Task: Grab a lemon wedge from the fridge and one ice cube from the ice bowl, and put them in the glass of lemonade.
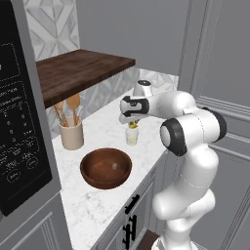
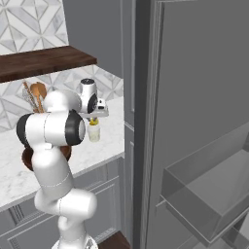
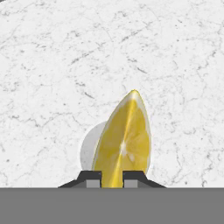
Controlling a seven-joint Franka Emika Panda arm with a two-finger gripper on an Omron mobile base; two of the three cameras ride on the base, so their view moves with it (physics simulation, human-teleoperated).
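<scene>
We hold the small bright yellow lemon wedge (image 3: 123, 140) pinched in our two-finger gripper (image 3: 112, 178) just above the short clear glass of lemonade (image 1: 132, 136), drop pending, ice from the near-left brown wooden bowl (image 1: 106, 168) still to fetch.

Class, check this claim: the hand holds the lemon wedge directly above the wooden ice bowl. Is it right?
Not quite. The hand does hold the lemon wedge, but above the glass of lemonade, not the ice bowl, which sits apart, nearer the camera. The left base view shows this.
</scene>
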